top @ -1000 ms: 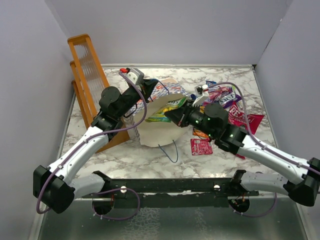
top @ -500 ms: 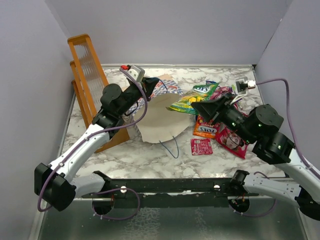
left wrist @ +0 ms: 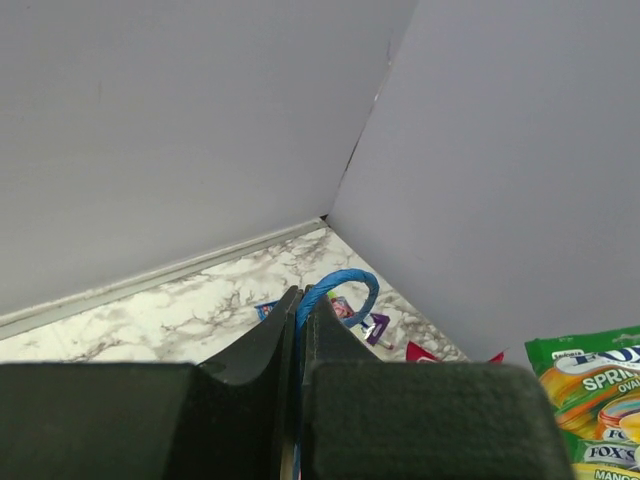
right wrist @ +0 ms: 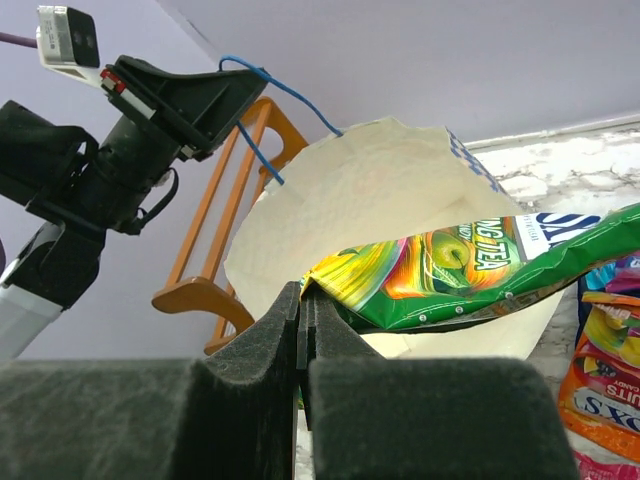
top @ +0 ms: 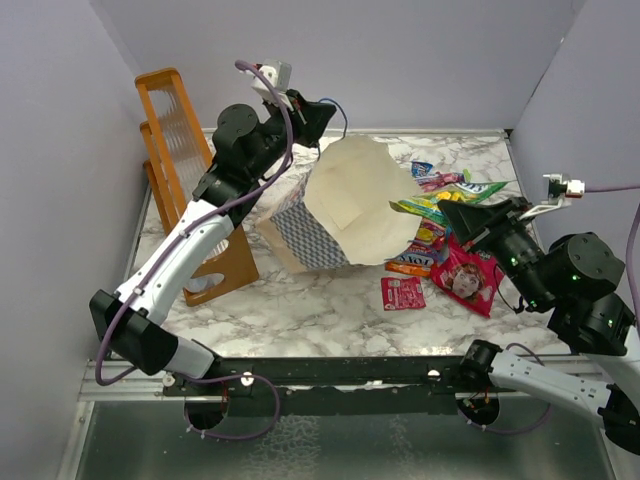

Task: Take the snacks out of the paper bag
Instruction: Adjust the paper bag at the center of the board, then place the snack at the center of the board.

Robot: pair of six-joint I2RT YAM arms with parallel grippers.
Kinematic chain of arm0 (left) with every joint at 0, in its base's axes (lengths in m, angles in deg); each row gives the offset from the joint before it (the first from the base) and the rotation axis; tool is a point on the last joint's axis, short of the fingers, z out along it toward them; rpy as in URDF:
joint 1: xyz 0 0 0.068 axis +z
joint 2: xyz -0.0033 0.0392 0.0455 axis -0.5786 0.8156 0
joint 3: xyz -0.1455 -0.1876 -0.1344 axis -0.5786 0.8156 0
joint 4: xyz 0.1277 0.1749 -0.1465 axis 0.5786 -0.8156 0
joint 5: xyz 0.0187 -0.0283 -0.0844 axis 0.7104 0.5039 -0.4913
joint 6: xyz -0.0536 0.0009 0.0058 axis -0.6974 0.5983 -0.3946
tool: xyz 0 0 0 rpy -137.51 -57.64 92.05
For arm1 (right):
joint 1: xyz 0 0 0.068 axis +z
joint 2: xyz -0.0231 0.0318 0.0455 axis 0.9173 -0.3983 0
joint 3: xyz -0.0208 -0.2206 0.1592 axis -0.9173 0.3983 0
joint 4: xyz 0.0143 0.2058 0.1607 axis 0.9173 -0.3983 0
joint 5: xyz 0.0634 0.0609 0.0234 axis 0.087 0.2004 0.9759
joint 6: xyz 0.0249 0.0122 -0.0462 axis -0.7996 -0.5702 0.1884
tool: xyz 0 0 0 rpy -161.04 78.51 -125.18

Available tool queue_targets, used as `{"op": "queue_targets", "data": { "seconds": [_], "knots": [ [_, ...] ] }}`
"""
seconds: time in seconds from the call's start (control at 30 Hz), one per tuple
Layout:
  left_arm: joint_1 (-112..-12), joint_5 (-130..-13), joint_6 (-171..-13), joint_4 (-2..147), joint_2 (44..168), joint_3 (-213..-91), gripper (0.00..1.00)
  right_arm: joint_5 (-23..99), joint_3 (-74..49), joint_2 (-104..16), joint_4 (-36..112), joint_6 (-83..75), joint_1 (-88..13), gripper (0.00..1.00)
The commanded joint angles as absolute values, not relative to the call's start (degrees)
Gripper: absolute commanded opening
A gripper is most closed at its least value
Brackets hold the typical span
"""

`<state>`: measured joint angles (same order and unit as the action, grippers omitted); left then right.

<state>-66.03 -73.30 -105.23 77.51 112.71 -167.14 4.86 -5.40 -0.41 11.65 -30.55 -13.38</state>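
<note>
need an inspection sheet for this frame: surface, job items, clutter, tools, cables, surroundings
Surface: marble table, snacks piled right of centre.
Job's things: paper bag hangs by its blue cord, tipped, mouth facing right; green bag is in the air at the mouth; pink pouch and red packet lie on the table.
Clutter: orange rack at the left wall.
Tools: left tool shut on blue cord; right tool shut on green bag.
Cables: purple cable along each arm.
Surroundings: plain walls on three sides.
</note>
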Motion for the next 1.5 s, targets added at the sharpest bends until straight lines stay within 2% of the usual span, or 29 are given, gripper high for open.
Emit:
{"op": "queue_targets", "data": {
  "seconds": [0.0,0.23,0.4,0.57,0.8,0.9,1.03,1.17,1.27,1.37,1.47],
  "knots": [
    [-64.72,-68.21,-104.31,76.33,110.62,-164.93,0.02,2.98,-4.82,-0.18,10.77,-31.35,-13.36,0.01],
    [-62.29,-62.68,-94.85,74.18,109.37,-158.46,0.05,3.71,-4.67,-0.94,9.18,-31.91,-13.36,0.01],
    [-58.33,-62.11,-91.45,72.36,108.02,-157.68,0.13,3.70,-5.08,-1.65,9.63,-31.92,-13.33,0.01],
    [-54.79,-62.10,-90.94,75.41,103.62,-152.36,0.17,3.35,-7.28,-3.01,10.90,-30.12,-13.36,0.01],
    [-51.33,-64.11,-91.51,77.44,100.56,-150.67,0.17,-0.66,-9.77,-4.51,11.34,-27.44,-13.35,0.01],
    [-49.92,-64.86,-92.51,77.67,100.52,-150.62,0.13,-1.83,-10.22,-3.99,13.73,-26.32,-13.36,0.01],
    [-48.69,-71.43,-94.83,79.30,101.27,-150.40,0.13,-1.86,-11.73,-4.86,18.08,-23.30,-13.36,0.01],
    [-48.51,-77.78,-95.40,80.77,101.09,-150.53,0.31,-9.59,-16.60,-9.10,14.28,-18.52,-13.36,0.01],
    [-48.51,-79.05,-94.67,80.75,99.69,-150.33,0.42,-21.23,-20.99,-13.59,2.24,-19.59,-13.36,0.01],
    [-48.45,-79.00,-93.52,79.90,98.37,-150.59,0.47,-27.69,-21.17,-15.13,-10.21,-26.03,-13.36,0.01],
    [-48.29,-79.26,-93.35,78.48,98.06,-151.68,0.54,-27.00,-20.07,-15.19,-22.09,-37.63,-13.36,0.01]
  ]
}}
